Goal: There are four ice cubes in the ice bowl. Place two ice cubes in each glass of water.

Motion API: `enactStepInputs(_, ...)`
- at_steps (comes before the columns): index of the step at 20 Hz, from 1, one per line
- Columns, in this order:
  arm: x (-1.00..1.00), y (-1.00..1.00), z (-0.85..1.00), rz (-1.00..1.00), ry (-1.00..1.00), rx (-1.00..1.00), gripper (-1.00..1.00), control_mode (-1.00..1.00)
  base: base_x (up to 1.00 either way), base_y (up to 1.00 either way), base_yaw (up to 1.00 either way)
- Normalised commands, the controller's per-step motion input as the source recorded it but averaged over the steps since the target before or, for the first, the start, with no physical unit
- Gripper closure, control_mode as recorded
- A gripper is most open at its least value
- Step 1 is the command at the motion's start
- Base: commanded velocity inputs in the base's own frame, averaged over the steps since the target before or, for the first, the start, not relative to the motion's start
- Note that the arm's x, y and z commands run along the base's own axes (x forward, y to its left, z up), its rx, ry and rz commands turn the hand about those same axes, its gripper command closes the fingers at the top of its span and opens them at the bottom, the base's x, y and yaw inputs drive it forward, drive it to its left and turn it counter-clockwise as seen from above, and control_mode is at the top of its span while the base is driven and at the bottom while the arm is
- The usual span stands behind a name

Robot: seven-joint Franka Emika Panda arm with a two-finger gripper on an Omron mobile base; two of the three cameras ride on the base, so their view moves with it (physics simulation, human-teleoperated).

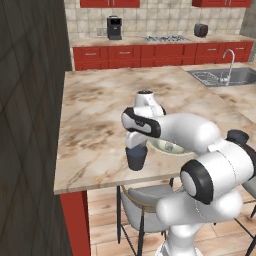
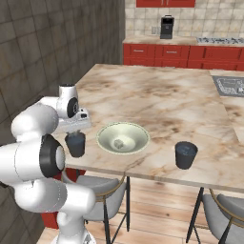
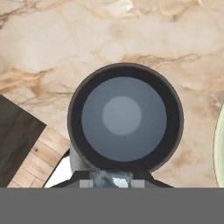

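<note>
Right base view gives the clearest count: two dark blue-grey glasses stand on the marble worktop (image 2: 157, 95), one glass (image 2: 76, 144) at the near left corner and the other glass (image 2: 185, 155) near the front edge to the right, with the pale ice bowl (image 2: 123, 138) between them. Inside the bowl one ice cube (image 2: 118, 142) can be made out; I cannot tell whether more lie beside it. The hand (image 2: 76, 125) hangs right above the left glass, and in the hand view a small translucent, slightly bluish cube (image 3: 110, 178) sits pinched between its fingertips at the bottom, directly over the glass's round mouth (image 3: 124, 117), so the hand is clamped on that cube. Nothing can be made out in the water below it. A sliver of the bowl's rim (image 3: 218, 148) shows at the right edge of that view. From the left base view the white arm hides most of the bowl (image 1: 165, 146), and the glass (image 1: 136, 159) stands near the worktop's front edge. Two grey chairs are tucked under the worktop, one chair (image 2: 97, 190) at the left and another chair (image 2: 224, 209) at the right, on a wooden plank floor. Behind run red cabinets (image 1: 150, 54), a black coffee machine (image 1: 114, 27), a hob (image 1: 165, 38), a toaster (image 1: 201, 30), and a steel sink (image 1: 225, 76) with a tap.
</note>
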Motion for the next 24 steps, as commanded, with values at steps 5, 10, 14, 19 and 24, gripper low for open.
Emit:
enactStepInputs(5, 0.05, 0.01, -0.27, 0.00, 0.12, -0.03, 1.00, -1.00, 0.00, 0.00, 0.00)
enactStepInputs(10, 0.00, 0.09, -0.29, 0.00, 0.03, -0.03, 1.00, -1.00, 0.00, 0.00, 0.00)
enactStepInputs(14, 0.01, 0.05, -0.16, 0.00, 0.00, 0.00, 1.00, -1.00, 0.00, 0.00, 0.00)
enactStepInputs(19, 0.12, 0.01, -0.07, 0.00, 0.00, 0.00, 1.00, -1.00, 0.00, 0.00, 0.00)
enactStepInputs(24, 0.21, 0.06, 0.00, 0.00, 0.00, 0.00, -1.00, -1.00, 0.00, 0.00, 0.00)
